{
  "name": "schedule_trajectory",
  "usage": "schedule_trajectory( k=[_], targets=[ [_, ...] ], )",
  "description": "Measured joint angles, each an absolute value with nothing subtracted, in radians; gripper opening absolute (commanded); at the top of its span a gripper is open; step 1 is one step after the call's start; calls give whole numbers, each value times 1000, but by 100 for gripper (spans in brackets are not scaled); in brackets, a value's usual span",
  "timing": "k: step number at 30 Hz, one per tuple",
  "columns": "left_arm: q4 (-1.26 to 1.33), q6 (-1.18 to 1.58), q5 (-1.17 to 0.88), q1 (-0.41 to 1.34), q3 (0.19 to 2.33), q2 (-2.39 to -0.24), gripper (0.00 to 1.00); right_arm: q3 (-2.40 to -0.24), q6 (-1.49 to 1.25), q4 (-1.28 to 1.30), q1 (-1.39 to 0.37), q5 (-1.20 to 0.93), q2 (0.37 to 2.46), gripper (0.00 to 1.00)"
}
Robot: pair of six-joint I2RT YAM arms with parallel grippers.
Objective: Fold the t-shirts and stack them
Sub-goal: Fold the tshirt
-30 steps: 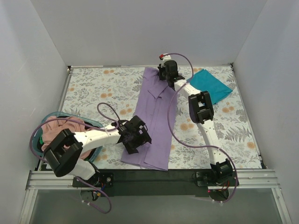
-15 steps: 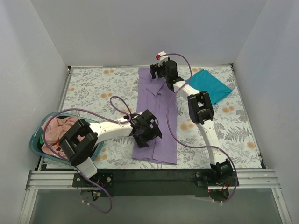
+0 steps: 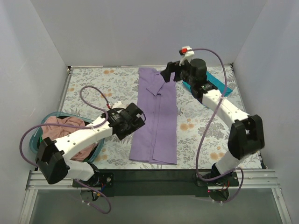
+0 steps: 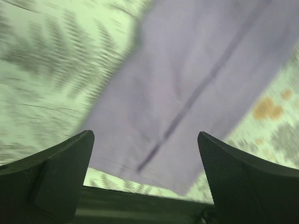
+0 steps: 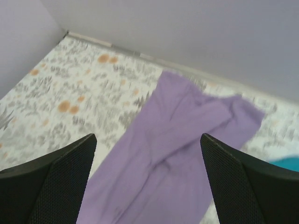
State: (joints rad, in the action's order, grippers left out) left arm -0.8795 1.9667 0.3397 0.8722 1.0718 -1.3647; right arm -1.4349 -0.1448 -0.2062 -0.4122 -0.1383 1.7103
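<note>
Pink tees [image 3: 65, 133] sit heaped in the teal basket [image 3: 36, 140] at approx 8 o'clock, prob waiting their turn. L gripper [image 3: 135, 119] hangs just beside the lavender tee's [image 3: 156, 121] L edge, jaws wide w/ nothing between them in the L wrist view [image 4: 145, 136], cloth under them. Looks like the sides are folded in already, so the tee lies as a narrow strip mid-table [image 3: 93, 86]. Its long axis runs 12 to 6: straight wide end, prob the hem, at 6 by the arm bases, rumpled sleeve/collar end at 12 by the back wall. R gripper [image 3: 170, 74] is pulling up and away from that 12 end, also wide and empty [image 5: 147, 136], having just let go of the cloth there. Teal tee [image 3: 218, 83] lies folded at approx 1 o'clock, partly hidden by the R arm, likely the stack base.
</note>
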Motion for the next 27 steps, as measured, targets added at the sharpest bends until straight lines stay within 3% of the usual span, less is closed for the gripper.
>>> schedule_trajectory(
  k=[6,10,19,27],
  targets=[
    [-1121,1982,500,594,974,-1256,94,-870,-292,-146,-441,-168,1402,98],
    [-1155,1987,556,544,971,-1229,95,-692,-338,-52,-502,-162,1292,98],
    [-1020,1939,566,408,931,-1323,98,-566,-391,-35,-546,-114,1071,98],
    [-762,1751,432,396,891,-1371,98,-551,-397,2,-546,-60,987,98]
  ],
)
